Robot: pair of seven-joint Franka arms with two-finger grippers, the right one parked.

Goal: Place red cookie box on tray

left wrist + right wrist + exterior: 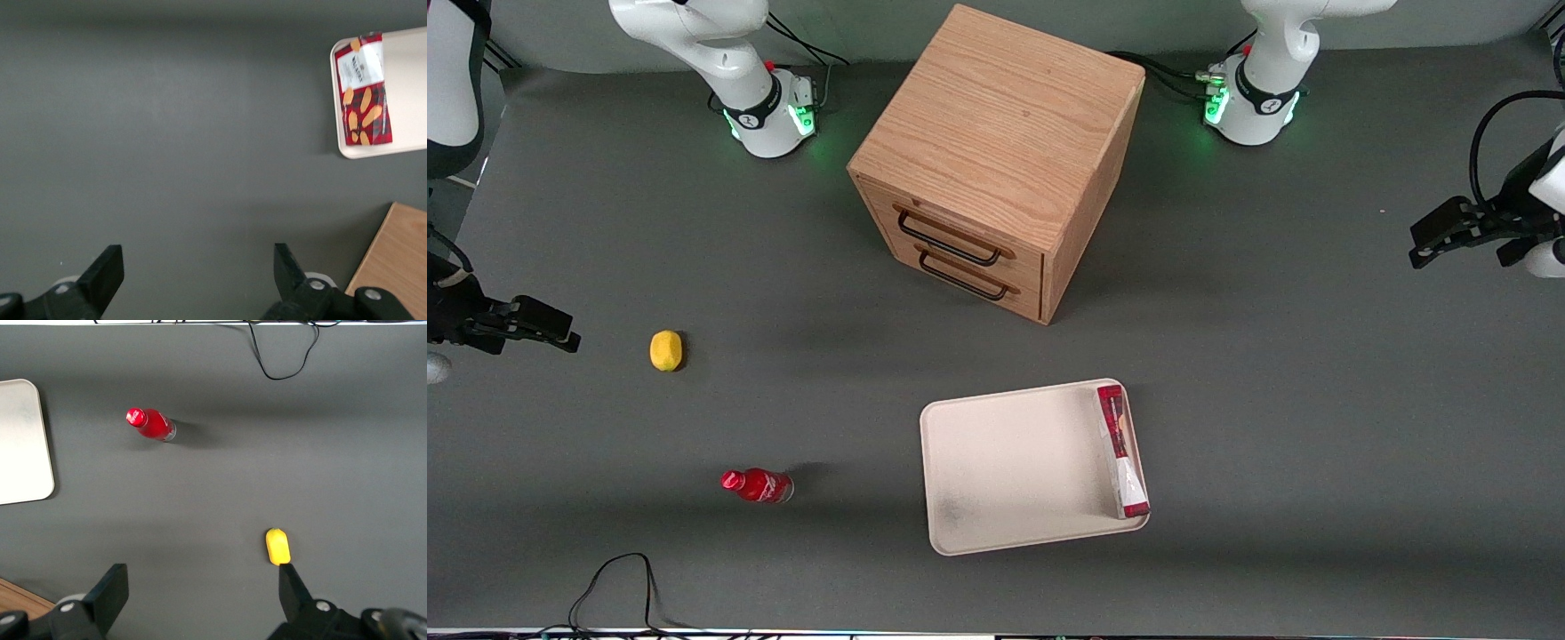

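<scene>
Your gripper (193, 267) hangs with jaws released and empty over the bare surface (1316, 400), well apart from the red cookie box (1121, 451). That box lies in the tray (1005, 462), along the rim toward your working arm's end.

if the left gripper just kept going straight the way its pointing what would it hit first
Probably just the bare table. The left gripper is open and empty, and its wrist view shows only grey surface between its fingers. The tray holding the red cookie box sits off to one side of that line, as does the wooden drawer cabinet.
</scene>
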